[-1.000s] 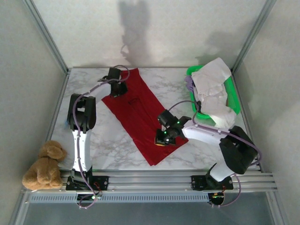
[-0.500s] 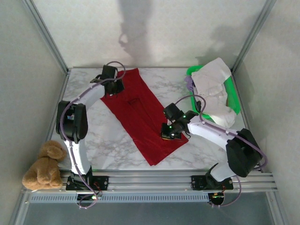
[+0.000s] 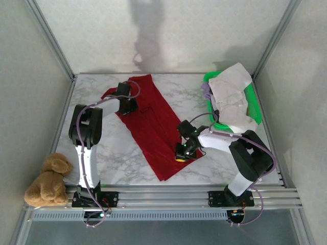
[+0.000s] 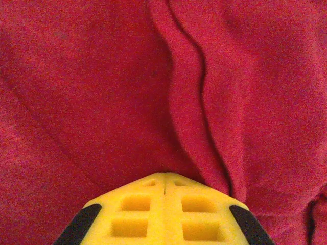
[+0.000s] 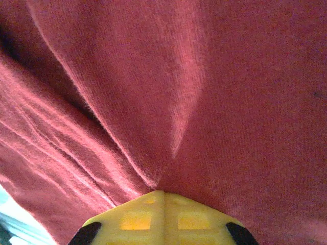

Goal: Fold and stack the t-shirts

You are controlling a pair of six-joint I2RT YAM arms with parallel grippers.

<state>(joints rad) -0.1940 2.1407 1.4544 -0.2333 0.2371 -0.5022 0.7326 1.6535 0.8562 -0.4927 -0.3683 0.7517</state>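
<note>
My right gripper [image 3: 182, 152] is at the near right edge of the red shirt [image 3: 152, 130], fingers together and pinching a tuck of its cloth; creases run straight into the tips. The shirt lies across the table as a long slanted band, near end toward my bases, far end toward the back wall. At its far left corner my left gripper [image 3: 127, 104] is likewise closed on a ridge of the same cloth. Beyond the red shirt's right side, well apart, the white shirt [image 3: 230, 94] sits heaped in the basket [image 3: 254, 104], untouched. By my reckoning I am early on: the red shirt looks narrowed lengthwise at most, the cross folds remain, then the whole white shirt, then stacking
</note>
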